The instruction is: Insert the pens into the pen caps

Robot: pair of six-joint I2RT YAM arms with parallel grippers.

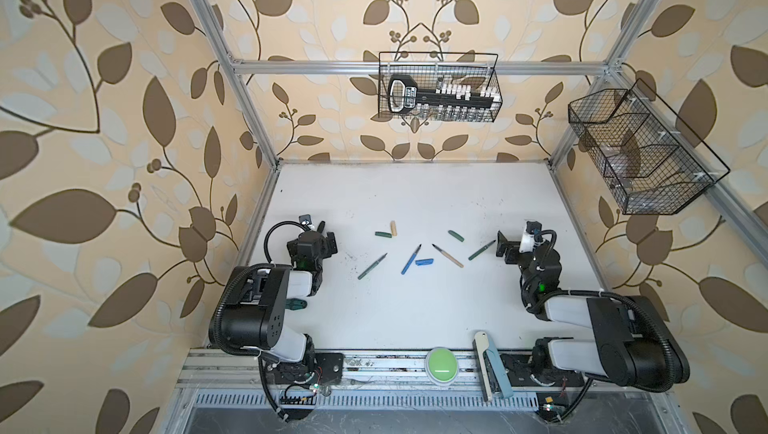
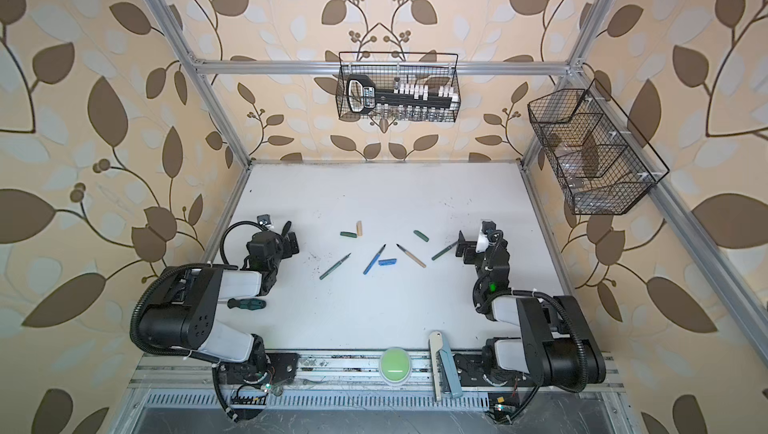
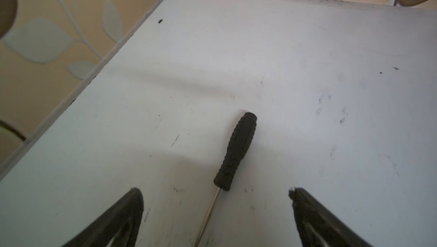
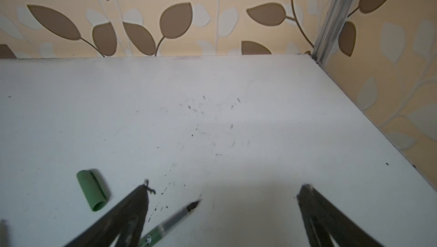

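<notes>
On the white counter (image 1: 415, 195), four bare pens and four loose caps are scattered, none yet joined.

Both the left pincer (image 3: 214, 190) and the right pincer (image 4: 225, 186) are spread fully wide, and nothing is gripped. The blue cap (image 1: 424, 262) is found just beside the blue pen (image 1: 411, 259). The beige pen (image 1: 448, 255) is seen near on that same side, with the first green pen (image 1: 482, 250) farther on, its tip between the right pincer's jaws. The second green pen (image 1: 372, 266) is laid on the blue pen's opposite side. Toward the back wall from the blue pen, the first green cap (image 1: 383, 234) and the beige cap (image 1: 393, 228) are set just beside each other, the second green cap (image 1: 456, 235) apart. The pens are judged light, stiff, smooth and apt to roll. Mid-barrel is best gripped, clear of the inky tip.
</notes>
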